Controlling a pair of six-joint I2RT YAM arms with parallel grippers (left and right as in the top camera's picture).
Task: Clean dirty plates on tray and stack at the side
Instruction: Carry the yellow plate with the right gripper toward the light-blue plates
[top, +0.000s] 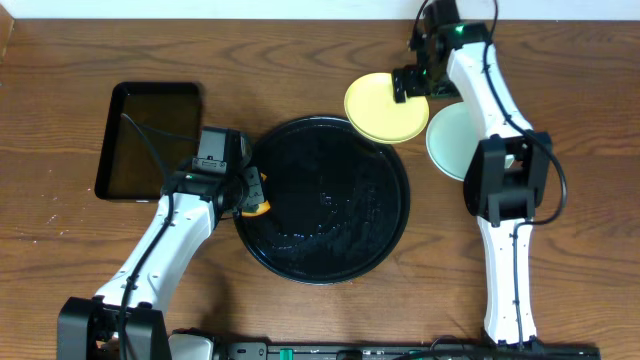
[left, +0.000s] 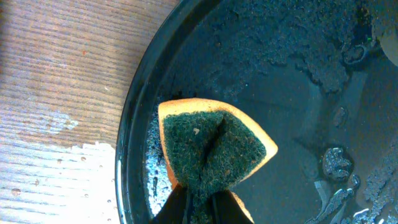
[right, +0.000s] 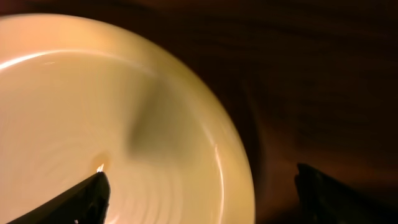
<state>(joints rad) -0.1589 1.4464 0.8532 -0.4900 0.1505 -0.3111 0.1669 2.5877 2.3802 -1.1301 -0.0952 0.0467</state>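
Note:
The round black tray (top: 300, 262) lies mid-table, wet, with no plate fully inside it; it also fills the left wrist view (left: 298, 130). A clean-looking pale yellow plate (top: 378, 108) lies at its upper right, overlapping the rim. A pale mint plate (top: 448, 142) lies on the table to the right, partly under my right arm. I see no other plate. My right gripper (top: 412, 82) is open, its fingers (right: 205, 199) straddling the right edge of the yellow plate (right: 93, 106). My left gripper (top: 250, 192) is shut on a green-and-orange sponge (left: 211, 149) at the tray's left rim.
A smaller rectangular black tray (top: 150, 140) lies at the left of the table, behind my left arm. Water drops and suds cover the round tray's floor (left: 336, 162). A wet patch shows on the wood beside the tray (left: 56, 124).

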